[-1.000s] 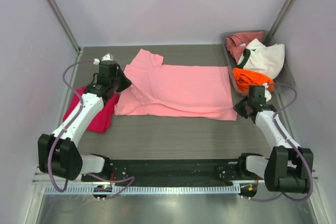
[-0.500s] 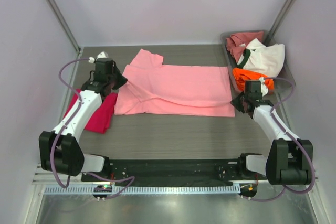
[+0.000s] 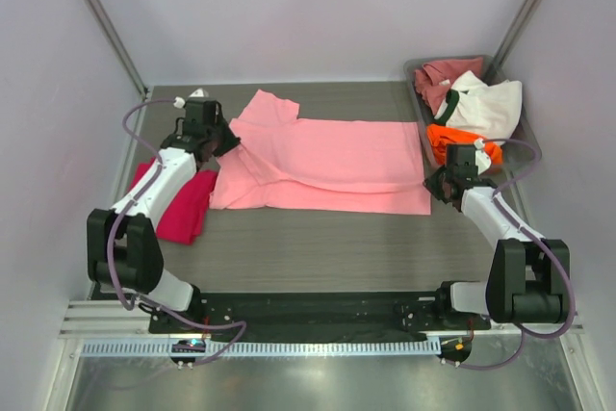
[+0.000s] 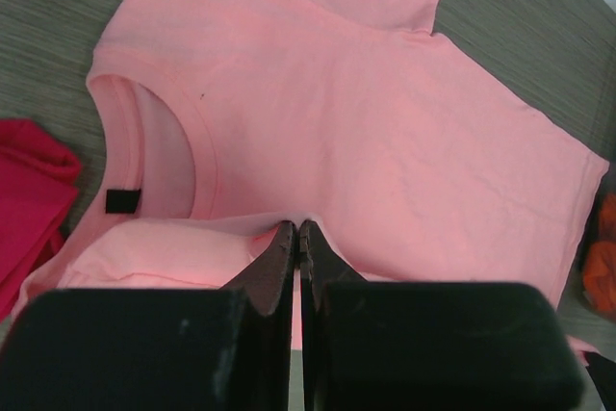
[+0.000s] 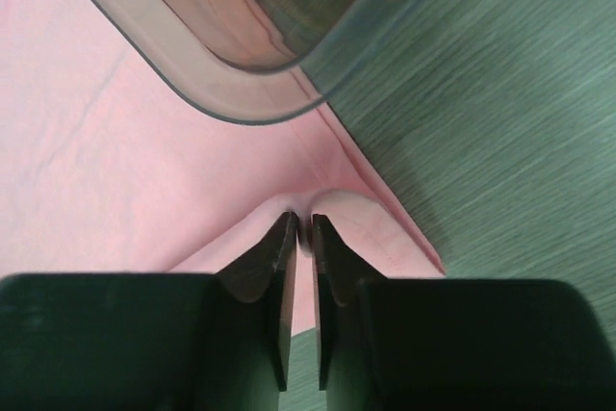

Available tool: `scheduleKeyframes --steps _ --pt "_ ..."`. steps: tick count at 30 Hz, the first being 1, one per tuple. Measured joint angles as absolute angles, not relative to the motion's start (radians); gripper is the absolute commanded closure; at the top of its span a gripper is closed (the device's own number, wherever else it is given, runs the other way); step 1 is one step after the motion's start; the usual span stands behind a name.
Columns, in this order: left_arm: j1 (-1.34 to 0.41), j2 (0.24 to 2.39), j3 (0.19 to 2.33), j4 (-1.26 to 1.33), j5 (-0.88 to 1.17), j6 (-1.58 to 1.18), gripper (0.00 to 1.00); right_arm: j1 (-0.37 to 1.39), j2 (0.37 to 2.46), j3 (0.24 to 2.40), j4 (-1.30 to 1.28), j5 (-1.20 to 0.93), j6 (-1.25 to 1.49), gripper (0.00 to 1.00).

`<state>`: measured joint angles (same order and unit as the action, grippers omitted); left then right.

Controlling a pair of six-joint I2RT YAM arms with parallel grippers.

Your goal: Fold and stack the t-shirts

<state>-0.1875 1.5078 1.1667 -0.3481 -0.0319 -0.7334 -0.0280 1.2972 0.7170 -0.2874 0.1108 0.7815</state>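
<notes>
**1 shirt folded, 1 in hand, 3 waiting**

Grey wood-grain bench (image 3: pixel 318 247) between pale walls carries the work, and we take the light pink t-shirt (image 3: pixel 327 156), spread flat mid-bench, as our marker. The left claw (image 3: pixel 223 140) is clenched on its cloth just beside the collar; the left wrist view shows the jaws nipped tight on a raised fold. The right claw (image 3: pixel 430 183) grips the opposite, hem end, likewise closed on a small ridge of pink fabric. We judge a lengthwise fold is in hand, and a strip along the near side seems already doubled.

Left of the pink shirt lies the magenta-red t-shirt (image 3: pixel 178 209), which looks folded, so we count 1 done. Right of it a grey bin (image 3: pixel 531 141) holds the orange t-shirt (image 3: pixel 452 137), the white t-shirt (image 3: pixel 491 108) and the dusty rose t-shirt (image 3: pixel 438 74), all 3 crumpled. Those, the rest of this fold, and the stacking remain.
</notes>
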Motion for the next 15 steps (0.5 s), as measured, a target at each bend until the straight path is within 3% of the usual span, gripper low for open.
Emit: scheduleKeyframes --steps 2,3,8,15 --pt "-0.187 1.544 1.192 -0.345 -0.032 -0.731 1.0 -0.028 1.297 0.716 -0.265 0.11 0.792 0.55" --pt "-0.187 1.563 1.204 -0.344 -0.033 -0.73 1.0 -0.028 1.297 0.716 -0.253 0.111 0.796 0.49" --pt "-0.187 1.682 1.274 -0.339 -0.025 -0.726 0.97 -0.025 1.269 0.681 -0.207 0.111 0.8 0.47" --pt "-0.187 1.811 1.33 -0.337 -0.014 -0.727 0.98 -0.02 1.073 0.54 -0.189 0.123 0.84 0.5"
